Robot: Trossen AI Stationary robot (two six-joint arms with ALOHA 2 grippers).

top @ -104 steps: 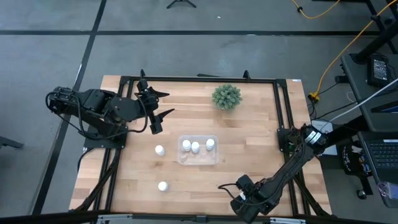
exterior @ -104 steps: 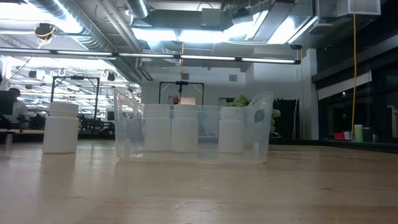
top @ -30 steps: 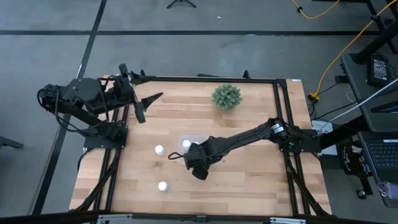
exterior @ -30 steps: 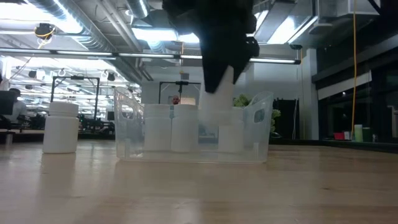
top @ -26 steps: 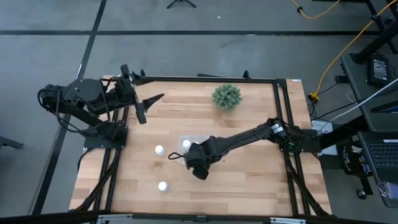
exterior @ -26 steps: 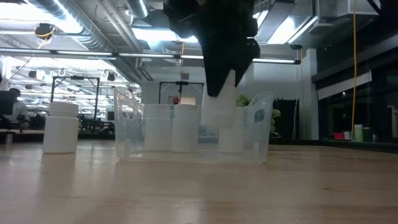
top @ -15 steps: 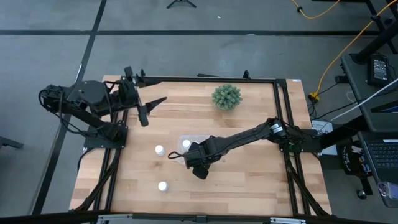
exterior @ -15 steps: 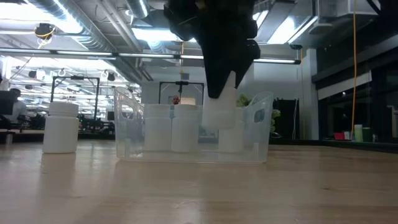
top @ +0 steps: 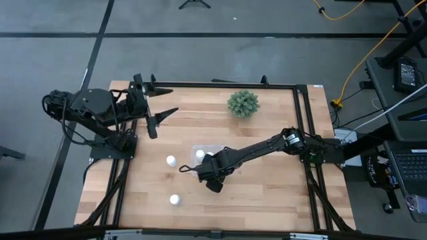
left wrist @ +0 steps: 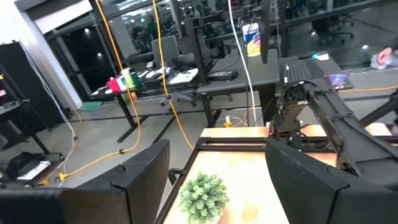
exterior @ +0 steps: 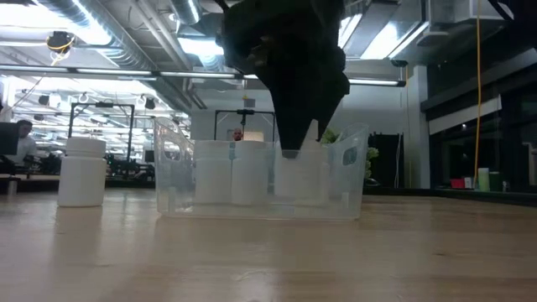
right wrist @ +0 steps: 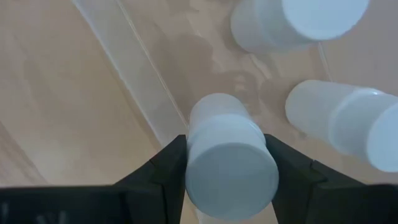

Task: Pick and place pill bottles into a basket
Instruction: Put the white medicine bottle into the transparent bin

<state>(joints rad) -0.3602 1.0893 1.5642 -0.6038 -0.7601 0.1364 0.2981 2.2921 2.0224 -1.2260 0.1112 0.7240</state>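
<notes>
My right gripper [exterior: 298,149] reaches down into the clear tray [exterior: 176,168] and is shut on a white pill bottle [right wrist: 229,158]. Three more bottles [exterior: 212,172] [exterior: 249,172] stand in the tray beside it. In the high view the right arm hides most of the tray [top: 229,171]; two bottles in it [top: 200,155] show. Two bottles stand on their bases on the table left of the tray [top: 171,161] and nearer the front [top: 175,199]. My left gripper [top: 159,110] is open and empty, raised over the table's far left. My right gripper pinches the bottle's cap end [right wrist: 194,158] between its two fingers [right wrist: 166,171], one on each side. The fingers come from above, pointing down. The bottle [exterior: 298,178] is upright inside the tray, its base level with those of the other bottles.
A green spiky plant [top: 243,104] stands at the table's far side, also in the left wrist view [left wrist: 202,196]. A black metal frame [top: 303,113] runs around the table. Bare wood lies right of and in front of the tray.
My right gripper has gone down with the bottle, which was hanging higher over the tray and now sits low inside the tray, upright. My left gripper has risen a little, still open.
</notes>
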